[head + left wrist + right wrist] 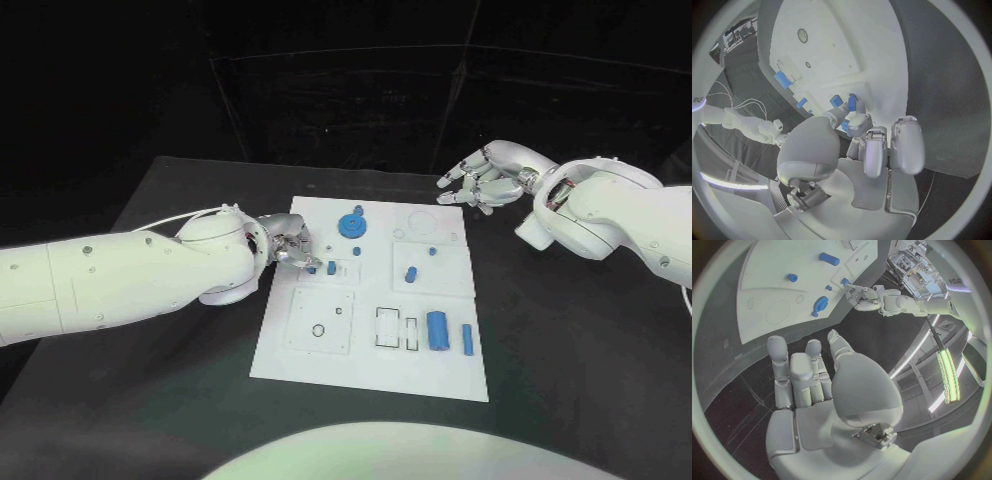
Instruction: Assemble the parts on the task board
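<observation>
The task board [329,360] lies in the middle of the black table [577,380], and at its left edge, about halfway up, the left hand's fingertips [852,103] are pinched on a small blue part [332,268] — in the left wrist view two fingers close on blue pieces right at the board's surface, so the part is probably being steered into or lifted from its seat there; which of the two I cannot tell. The left hand [291,240] reaches steeply down from the left, wrist well above the board, which suits a precise press more than a carry. The right hand [488,177] hangs off the far right corner of the board, well apart from every part, fingers loosely curled and separate with nothing between them — likely parked so as not to crowd the work. The board itself is a white plate divided into rectangular panels with outlined recesses; a round blue gear-like part [352,223] sits toward the far side, a short blue peg [411,273] in the middle, and a blue cylinder [438,331] with a slim blue bar [467,339] on the near right.
</observation>
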You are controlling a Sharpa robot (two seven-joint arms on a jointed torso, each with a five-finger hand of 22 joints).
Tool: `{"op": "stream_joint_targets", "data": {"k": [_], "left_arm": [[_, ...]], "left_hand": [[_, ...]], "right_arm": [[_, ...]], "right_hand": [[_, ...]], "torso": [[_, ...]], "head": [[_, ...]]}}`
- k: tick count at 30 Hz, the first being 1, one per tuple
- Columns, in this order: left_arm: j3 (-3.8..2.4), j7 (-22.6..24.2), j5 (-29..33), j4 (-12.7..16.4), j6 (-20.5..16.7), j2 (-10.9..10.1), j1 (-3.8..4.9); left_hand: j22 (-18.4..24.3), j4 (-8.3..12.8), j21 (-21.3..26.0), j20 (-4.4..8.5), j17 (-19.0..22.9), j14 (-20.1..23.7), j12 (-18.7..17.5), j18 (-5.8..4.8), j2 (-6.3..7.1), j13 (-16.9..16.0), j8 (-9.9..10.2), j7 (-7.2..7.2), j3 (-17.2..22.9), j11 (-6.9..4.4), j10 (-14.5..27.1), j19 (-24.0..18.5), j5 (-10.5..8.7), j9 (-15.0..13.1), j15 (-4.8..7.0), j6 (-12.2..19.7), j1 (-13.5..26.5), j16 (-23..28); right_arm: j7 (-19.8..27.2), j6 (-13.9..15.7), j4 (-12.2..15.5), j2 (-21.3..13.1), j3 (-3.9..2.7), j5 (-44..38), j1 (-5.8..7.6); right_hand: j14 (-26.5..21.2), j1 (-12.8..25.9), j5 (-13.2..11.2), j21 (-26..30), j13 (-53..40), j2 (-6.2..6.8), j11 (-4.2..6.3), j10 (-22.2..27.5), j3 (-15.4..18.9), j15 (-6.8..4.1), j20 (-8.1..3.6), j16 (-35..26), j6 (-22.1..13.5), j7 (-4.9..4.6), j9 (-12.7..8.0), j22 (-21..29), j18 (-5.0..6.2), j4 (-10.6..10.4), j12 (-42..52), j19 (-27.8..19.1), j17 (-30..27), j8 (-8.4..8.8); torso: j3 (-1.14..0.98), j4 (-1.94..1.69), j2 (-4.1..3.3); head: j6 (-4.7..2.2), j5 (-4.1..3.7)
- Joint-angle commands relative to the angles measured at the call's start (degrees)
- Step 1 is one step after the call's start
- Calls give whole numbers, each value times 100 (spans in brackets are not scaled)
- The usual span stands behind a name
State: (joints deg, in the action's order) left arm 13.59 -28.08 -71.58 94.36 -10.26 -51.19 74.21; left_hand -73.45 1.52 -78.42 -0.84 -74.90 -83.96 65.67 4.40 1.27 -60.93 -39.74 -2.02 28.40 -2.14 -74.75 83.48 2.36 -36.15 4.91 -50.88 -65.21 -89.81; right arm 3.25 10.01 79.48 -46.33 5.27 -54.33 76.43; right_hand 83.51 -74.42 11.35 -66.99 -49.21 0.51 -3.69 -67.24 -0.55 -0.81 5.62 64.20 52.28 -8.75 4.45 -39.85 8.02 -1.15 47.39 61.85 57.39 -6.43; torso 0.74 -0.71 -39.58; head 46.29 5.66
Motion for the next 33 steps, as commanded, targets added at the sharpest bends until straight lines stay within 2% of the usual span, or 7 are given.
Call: {"op": "stream_joint_targets", "data": {"k": [1,10,19,26,33], "left_arm": [[8,-5,-38,7,200,4,-9],[8,1,-4,-3,214,25,-12],[8,16,236,-56,203,75,-13],[7,-7,403,-98,189,112,-13],[7,-53,466,-114,140,127,-13]], "left_hand": [[2,273,-26,2,-1510,-604,17,-91,13,9,-29,33,232,-14,-38,56,30,5,52,0,-49,-19],[1,271,-27,2,-1510,-604,18,-91,15,7,-30,33,232,-13,-39,57,30,5,52,-1,-48,-19],[6,165,-20,4,-1510,-604,-8,-91,-1,39,-45,22,211,-2,-27,53,30,5,46,2,57,-19],[-4,-38,-23,4,-1510,-604,-32,-92,123,75,-92,26,-9,-1,-9,55,29,-5,47,-36,353,-19],[-5,-147,-20,9,-1510,-604,-38,-91,188,88,-113,35,-160,-9,1,55,29,-6,56,-44,502,-19]], "right_arm": [[46,-13,6,0,-3,2,11],[46,-7,8,-1,-3,2,11],[42,0,16,-2,-3,2,11],[41,8,24,-5,-3,2,11],[36,16,33,-12,-3,2,11]], "right_hand": [[-25,-13,30,35,7,-65,9,35,43,7,2,-28,3,-1,0,6,95,3,-22,-28,-7,-25],[-25,-13,30,35,7,-65,9,35,43,7,2,-28,3,-1,0,6,95,3,-22,-28,-7,-25],[-21,-11,32,57,14,-80,10,31,64,6,3,-48,7,0,1,30,98,-10,-25,-33,-14,-36],[-21,-11,32,57,14,-80,10,31,64,6,3,-48,7,0,1,30,98,-10,-25,-33,-14,-36],[-23,-10,32,64,25,-79,9,37,68,6,3,-57,5,0,1,40,100,-11,-36,-37,-23,-36]], "torso": [[3,-3,0],[1,2,-1],[0,-1,-3],[-1,1,0],[0,-3,-4]], "head": [[2,0],[-2,-3],[2,-10],[7,-10],[11,-24]]}}
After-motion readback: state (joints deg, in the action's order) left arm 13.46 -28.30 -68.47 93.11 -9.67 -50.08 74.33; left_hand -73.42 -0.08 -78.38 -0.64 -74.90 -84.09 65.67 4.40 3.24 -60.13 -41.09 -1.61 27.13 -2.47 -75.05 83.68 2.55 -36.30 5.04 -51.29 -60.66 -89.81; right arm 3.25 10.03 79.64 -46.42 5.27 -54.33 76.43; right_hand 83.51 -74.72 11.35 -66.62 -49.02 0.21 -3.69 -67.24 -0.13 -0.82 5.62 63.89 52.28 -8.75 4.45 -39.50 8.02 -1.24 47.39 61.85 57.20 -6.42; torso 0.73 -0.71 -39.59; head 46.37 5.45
